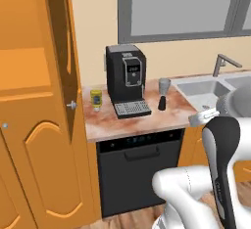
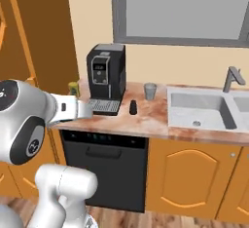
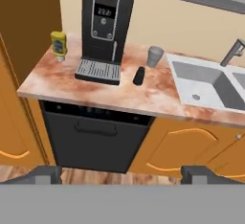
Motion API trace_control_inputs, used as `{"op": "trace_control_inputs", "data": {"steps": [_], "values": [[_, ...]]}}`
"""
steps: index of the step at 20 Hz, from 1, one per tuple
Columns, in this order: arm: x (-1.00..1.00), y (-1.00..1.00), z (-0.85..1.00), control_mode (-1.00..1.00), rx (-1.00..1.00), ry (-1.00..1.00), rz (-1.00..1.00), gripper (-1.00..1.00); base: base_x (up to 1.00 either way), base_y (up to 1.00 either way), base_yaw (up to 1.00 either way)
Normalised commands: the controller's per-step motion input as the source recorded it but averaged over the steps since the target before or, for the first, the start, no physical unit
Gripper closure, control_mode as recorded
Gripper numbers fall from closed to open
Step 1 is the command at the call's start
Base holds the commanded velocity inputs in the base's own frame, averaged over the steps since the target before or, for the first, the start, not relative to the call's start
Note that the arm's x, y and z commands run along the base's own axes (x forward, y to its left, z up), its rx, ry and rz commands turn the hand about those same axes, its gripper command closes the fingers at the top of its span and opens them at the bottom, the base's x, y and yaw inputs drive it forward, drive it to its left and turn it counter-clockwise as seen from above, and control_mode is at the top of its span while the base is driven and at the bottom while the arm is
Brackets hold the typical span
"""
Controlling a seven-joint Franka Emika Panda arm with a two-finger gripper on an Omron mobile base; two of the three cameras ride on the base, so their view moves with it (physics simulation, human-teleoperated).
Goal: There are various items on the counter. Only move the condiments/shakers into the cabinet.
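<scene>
So the fingers (image 3: 119, 175) are spread wide with nothing pinched between them, held well back from the counter (image 3: 158, 96) and above the floor in front of the dishwasher (image 3: 95, 137). Everything that matters lies forward and up from there in the hand view.

Two condiments can be picked out. The mustard bottle (image 3: 59, 44) is parked at the far left end of the counter, just beside the cabinet (image 1: 29, 125), left of the coffee machine (image 3: 103, 29). The black shaker (image 3: 139, 75) is stood upright just right of the machine's drip tray, with a grey cup (image 3: 154, 56) near it toward the sink (image 3: 206, 86). A ketchup bottle can't be made out on the counter.

The shaker is probably the closer target: it's almost dead ahead of the fingers, slightly right of centre, whereas the mustard is off to the left. Both are standing tall, so their long axes run vertical and a sideways grip from the front would likely be called for. The shaker being short and so near the tray, that side should be watched.
</scene>
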Motion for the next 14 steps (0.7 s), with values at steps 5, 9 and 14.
{"op": "trace_control_inputs", "data": {"steps": [5,9,14], "values": [[0.0,0.0,0.0,1.0,0.0,0.0,0.0,-1.0,0.95,-0.13,0.1],[0.0,0.0,0.0,1.0,0.0,0.0,0.0,-1.0,0.88,-0.2,0.17],[0.0,0.0,0.0,1.0,0.0,0.0,0.0,-1.0,0.75,-0.26,0.15]]}}
